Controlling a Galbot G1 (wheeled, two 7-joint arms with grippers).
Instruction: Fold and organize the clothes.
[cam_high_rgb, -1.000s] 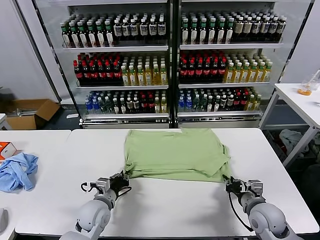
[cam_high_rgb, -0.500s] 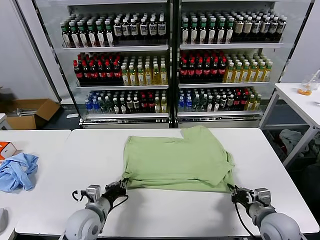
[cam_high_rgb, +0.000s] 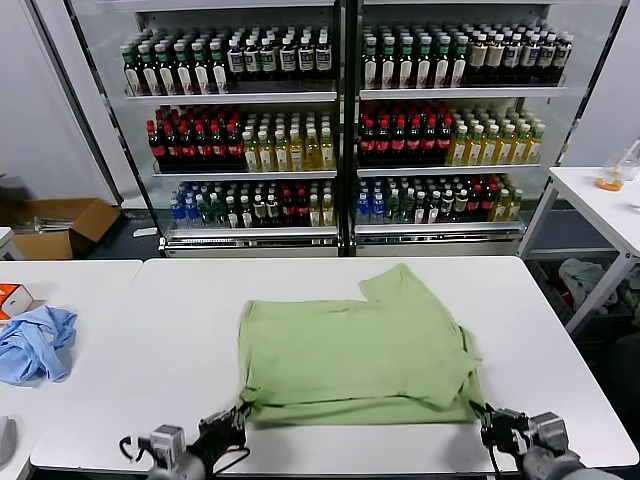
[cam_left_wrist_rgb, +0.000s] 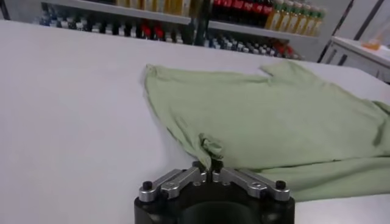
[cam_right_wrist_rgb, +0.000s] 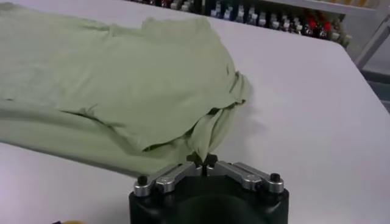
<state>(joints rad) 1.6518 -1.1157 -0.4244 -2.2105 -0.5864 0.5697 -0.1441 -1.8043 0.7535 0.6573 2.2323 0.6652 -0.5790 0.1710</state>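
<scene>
The clothes, a light green shirt, lie spread on the white table with the near hem doubled under and one sleeve sticking out at the far side. My left gripper is shut on the shirt's near left corner, at the table's front edge. In the left wrist view the gripper pinches a bunched fold of the shirt. My right gripper is shut on the near right corner. In the right wrist view the shirt tapers into that gripper.
A crumpled light blue garment and an orange box lie on the left table. Drink coolers full of bottles stand behind. Another white table stands at the right. The grippers are at the table's near edge.
Both grippers have drawn back toward the table's near edge, dragging the shirt with them. The far sleeve has unrolled and now shows.
</scene>
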